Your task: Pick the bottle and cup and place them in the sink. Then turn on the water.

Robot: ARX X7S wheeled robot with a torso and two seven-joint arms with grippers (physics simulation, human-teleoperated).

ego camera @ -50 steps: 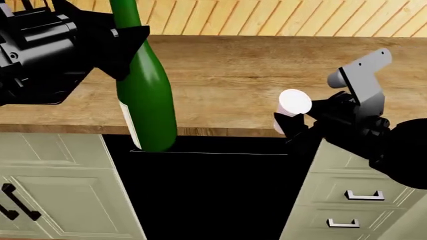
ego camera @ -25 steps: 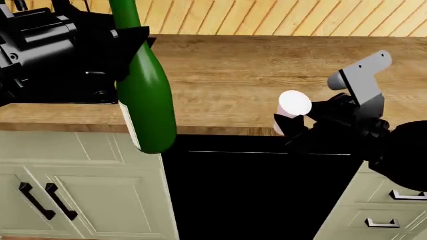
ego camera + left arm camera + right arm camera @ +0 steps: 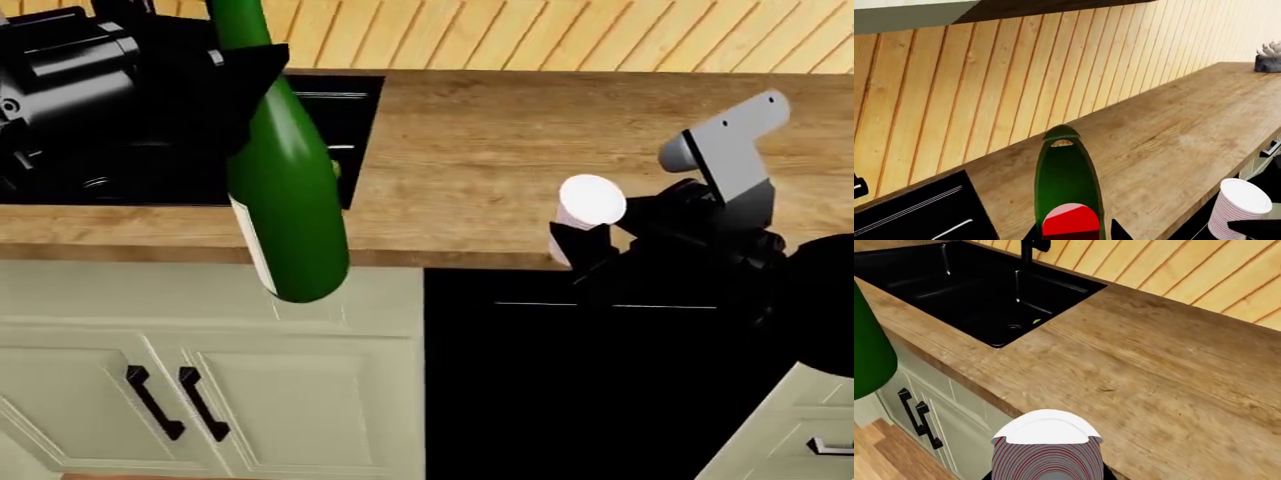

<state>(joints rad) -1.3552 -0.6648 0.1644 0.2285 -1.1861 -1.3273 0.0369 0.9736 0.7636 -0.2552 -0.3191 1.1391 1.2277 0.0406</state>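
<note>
- Wooden counter (image 3: 481, 150) is carrying the black sink (image 3: 967, 295).
- Left hand (image 3: 247, 85) is pinching the bottle (image 3: 283, 210).
- Right hand (image 3: 601, 235) is clamping the cup (image 3: 585, 215).

Support surface: a wooden countertop (image 3: 534, 150) with visible grain, running along a backsplash of vertical wooden slats (image 3: 987, 95). Its front edge overhangs pale green cabinet doors (image 3: 267, 390) with black bar handles.

Set into the countertop: a matte black sink (image 3: 967, 295). A divider separates its basins, and a black faucet (image 3: 1029, 250) stands at the sink's back edge, against the slats. A small yellow-green item (image 3: 1036, 321) lies on the basin floor near the drain; its identity cannot be determined.

Resting on the countertop: a small pale ornament on a dark base (image 3: 1269, 56), well apart from the sink, near the backsplash.
</note>
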